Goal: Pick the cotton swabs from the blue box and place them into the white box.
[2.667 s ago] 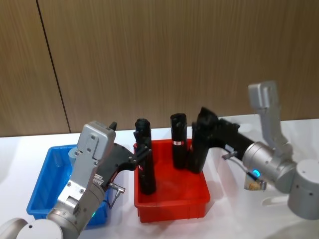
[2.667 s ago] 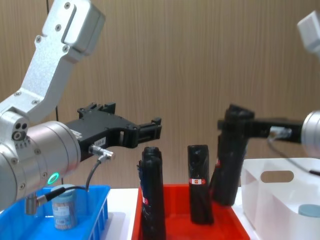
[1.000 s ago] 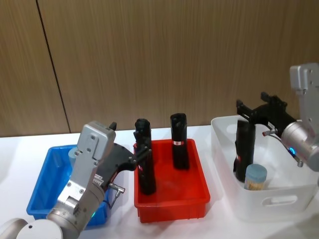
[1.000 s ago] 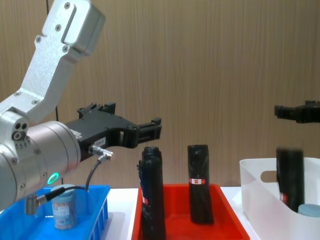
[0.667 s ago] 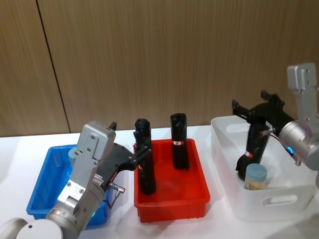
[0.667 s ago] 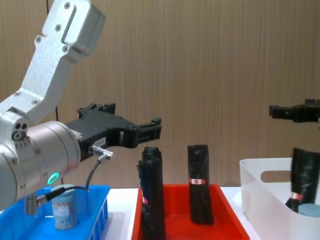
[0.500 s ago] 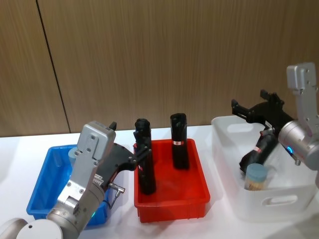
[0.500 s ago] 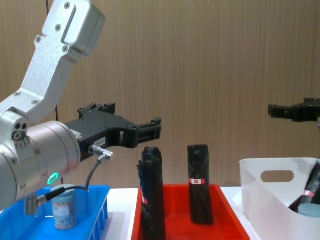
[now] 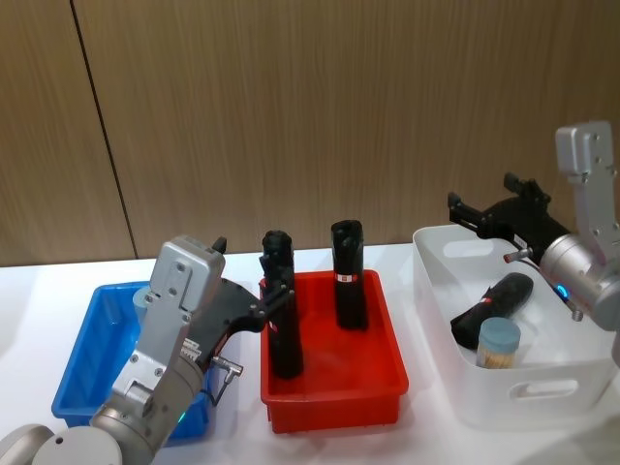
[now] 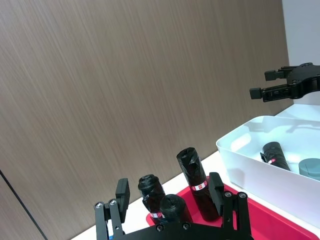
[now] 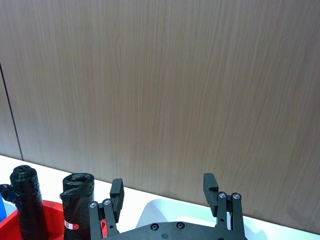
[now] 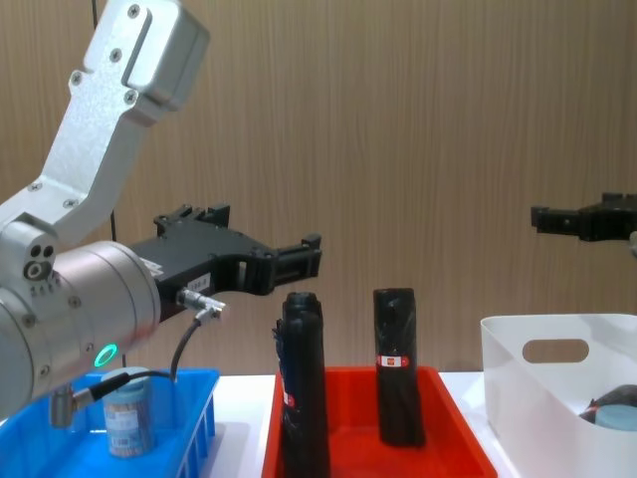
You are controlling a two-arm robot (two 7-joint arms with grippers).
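The black cylinder [image 9: 492, 310] that was standing in the white box [image 9: 542, 392] a second ago is now lying on its side, resting against the cotton swabs tub [image 9: 499, 344] there. That seems off-task: another tub [image 12: 128, 413] is waiting in the blue box [image 9: 82, 368]. The right gripper [image 9: 489, 218] is hovering above the white box, jaws spread and empty. The left gripper [image 12: 299, 261] is hanging over the red tray [image 9: 334, 387], jaws probably spread too.
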